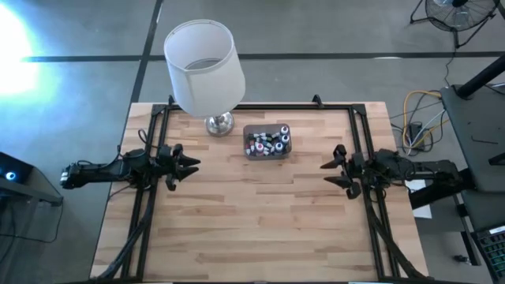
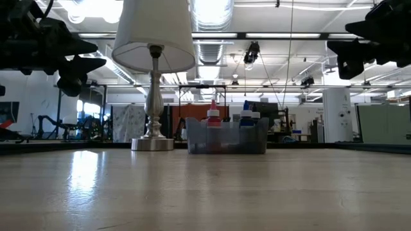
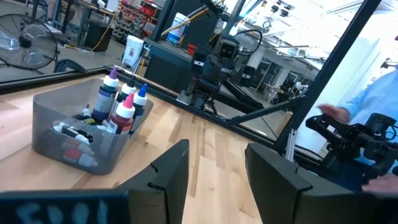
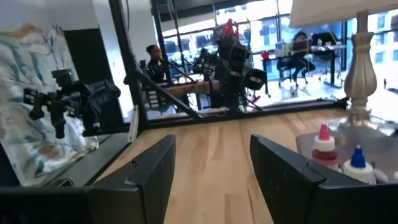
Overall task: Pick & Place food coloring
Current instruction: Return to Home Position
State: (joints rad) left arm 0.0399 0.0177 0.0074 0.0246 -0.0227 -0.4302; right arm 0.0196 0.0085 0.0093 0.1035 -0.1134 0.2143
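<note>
wood table (image 1: 252, 229) | lamp (image 1: 203, 63) beside bin (image 1: 245, 143) of food coloring (image 1: 268, 143) | workshop beyond

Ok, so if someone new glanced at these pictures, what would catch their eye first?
The white-shaded lamp at the table's far edge draws the eye first. Beside its base sits a translucent grey box packed with the food coloring bottles, red and blue ones poking up. The left hand and right hand hang open and empty at the table's two sides.
</note>
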